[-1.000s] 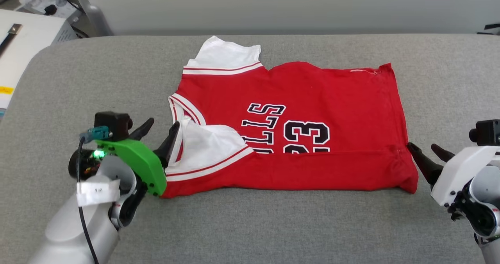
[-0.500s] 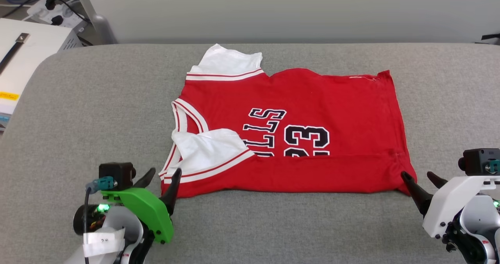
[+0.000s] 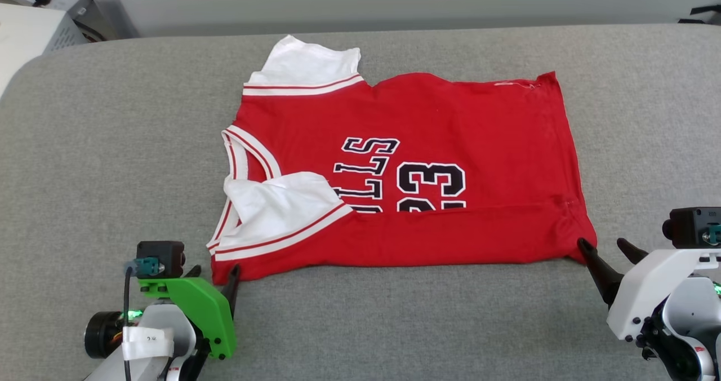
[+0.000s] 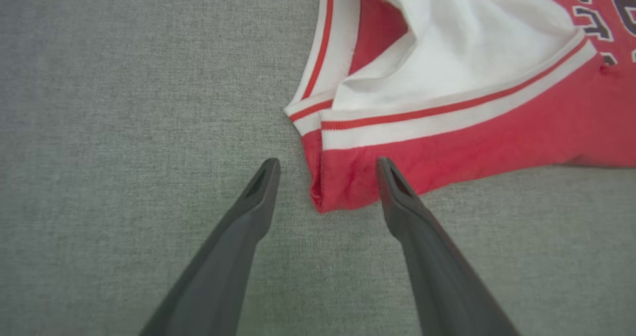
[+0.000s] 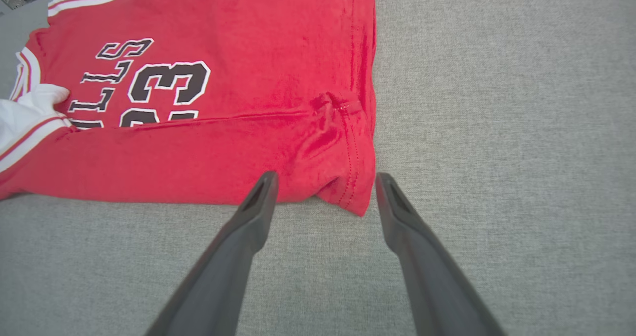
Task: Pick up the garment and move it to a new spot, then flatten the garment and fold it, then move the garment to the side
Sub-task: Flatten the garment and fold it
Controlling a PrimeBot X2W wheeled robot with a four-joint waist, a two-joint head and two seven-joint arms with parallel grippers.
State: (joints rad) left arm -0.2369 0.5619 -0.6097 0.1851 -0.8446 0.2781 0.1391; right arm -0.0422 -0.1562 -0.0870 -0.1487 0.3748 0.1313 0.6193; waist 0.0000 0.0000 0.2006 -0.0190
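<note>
Head view: the garment (image 3: pixel 450 116), a red Bulls jersey, lies flat in the middle of the grey fabric surface (image 3: pixel 112 144), long axis left to right across me, collar (image 3: pixel 248 153) toward my left and hem (image 3: pixel 566 144) toward my right. The near long edge is folded up over the front, so it cuts off the bottom of the black lettering (image 3: pixel 366 169) and of the 23. The near white sleeve (image 3: pixel 276 206) is folded onto the chest, and the far white sleeve (image 3: pixel 307 68) sticks out toward the far side. My left gripper (image 3: pixel 215 277) is at the near-left corner and my right gripper (image 3: pixel 601 250) is at the near-right corner, both released, fingers apart, grasping nothing. The left wrist view adds that my two fingers straddle the red corner below the striped sleeve trim. One fingertip overlaps the red edge, but I cannot tell whether it touches. The right wrist view adds the hem stitching and a small pucker where the fold meets the side hem, with the hem corner lying between my spread fingers. Nothing stands between either gripper and the cloth. Around: a white box (image 3: pixel 25 31) and a grey post (image 3: pixel 104 6) beyond the far-left end of the surface, a pale wall behind, and something dark at the far right edge, too small to tell.
</note>
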